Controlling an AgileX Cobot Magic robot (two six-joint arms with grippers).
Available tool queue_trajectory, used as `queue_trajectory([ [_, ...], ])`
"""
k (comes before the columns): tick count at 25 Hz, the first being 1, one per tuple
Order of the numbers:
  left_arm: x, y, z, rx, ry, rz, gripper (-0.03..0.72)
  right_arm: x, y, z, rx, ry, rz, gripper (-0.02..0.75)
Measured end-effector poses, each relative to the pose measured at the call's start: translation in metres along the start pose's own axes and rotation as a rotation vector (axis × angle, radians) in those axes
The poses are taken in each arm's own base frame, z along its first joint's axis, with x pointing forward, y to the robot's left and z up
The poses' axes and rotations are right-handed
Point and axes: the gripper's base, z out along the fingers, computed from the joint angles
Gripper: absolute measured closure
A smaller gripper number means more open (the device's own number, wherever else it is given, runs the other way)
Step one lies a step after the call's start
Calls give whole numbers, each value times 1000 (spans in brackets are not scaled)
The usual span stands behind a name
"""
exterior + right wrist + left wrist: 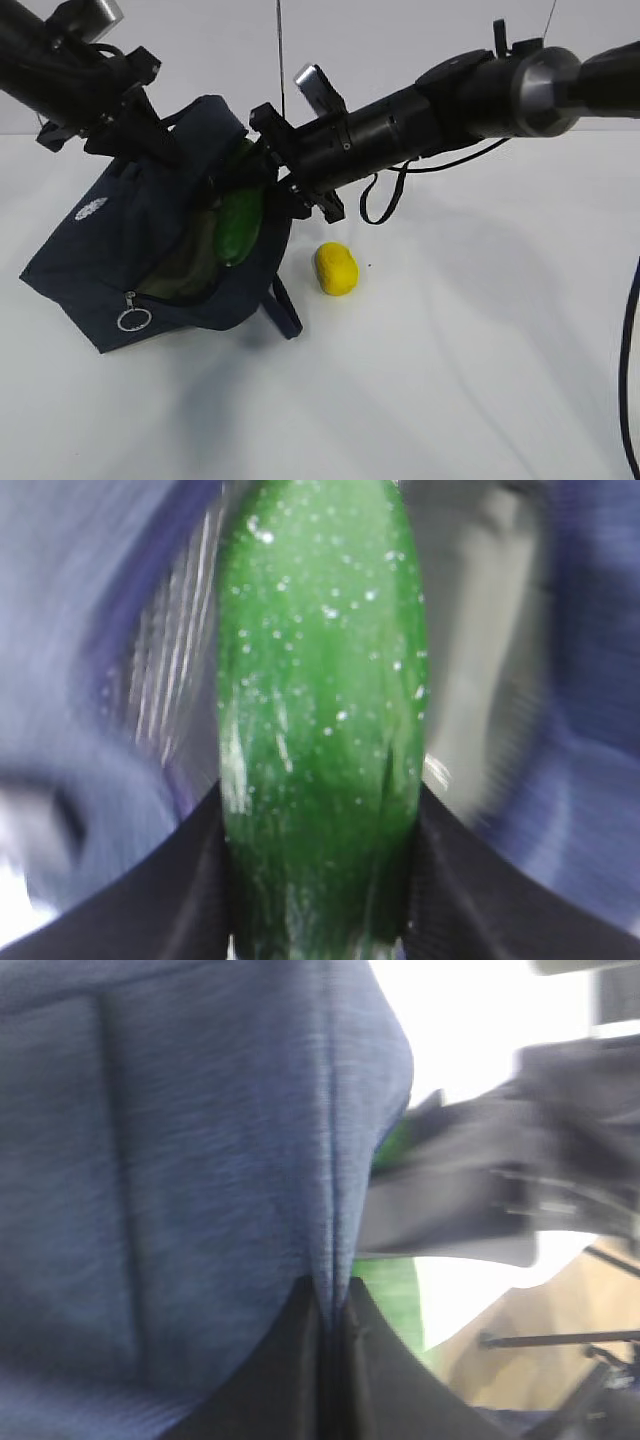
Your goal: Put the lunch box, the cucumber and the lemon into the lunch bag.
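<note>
The navy lunch bag [120,235] lies tipped on the white table with its zipped mouth gaping toward me. My left gripper [135,135] is shut on a fold of its upper fabric [333,1260], and the pinch shows between the black fingers [300,1360]. My right gripper [262,172] is shut on the dark green cucumber [240,225], whose lower end sits in the bag's mouth. In the right wrist view the cucumber [320,660] fills the space between the jaws. A pale sage surface inside the mouth [182,268] may be the lunch box. The yellow lemon [337,268] rests on the table right of the bag.
The zipper's metal ring pull [134,319] hangs at the bag's near corner, and a strap [285,308] trails toward the lemon. A black cable [385,195] loops under the right arm. White table surface [470,340] stretches to the right and front.
</note>
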Motion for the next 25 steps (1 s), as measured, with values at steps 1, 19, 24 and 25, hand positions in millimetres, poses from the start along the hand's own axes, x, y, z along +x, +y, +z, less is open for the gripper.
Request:
queue_trajectory([
  [1, 0, -1, 0, 14, -5, -5, 694, -1, -2, 2, -17, -8, 13, 419],
  [19, -3, -9, 0, 97, -29, -36, 694, -10, -19, 12, -47, -105, 84, 313],
  [24, -3, -9, 0, 98, -27, -36, 694, -9, -18, 13, -50, -100, 84, 204],
  [25, -3, -9, 0, 98, -27, -36, 694, -9, -18, 13, -54, -95, 84, 200],
])
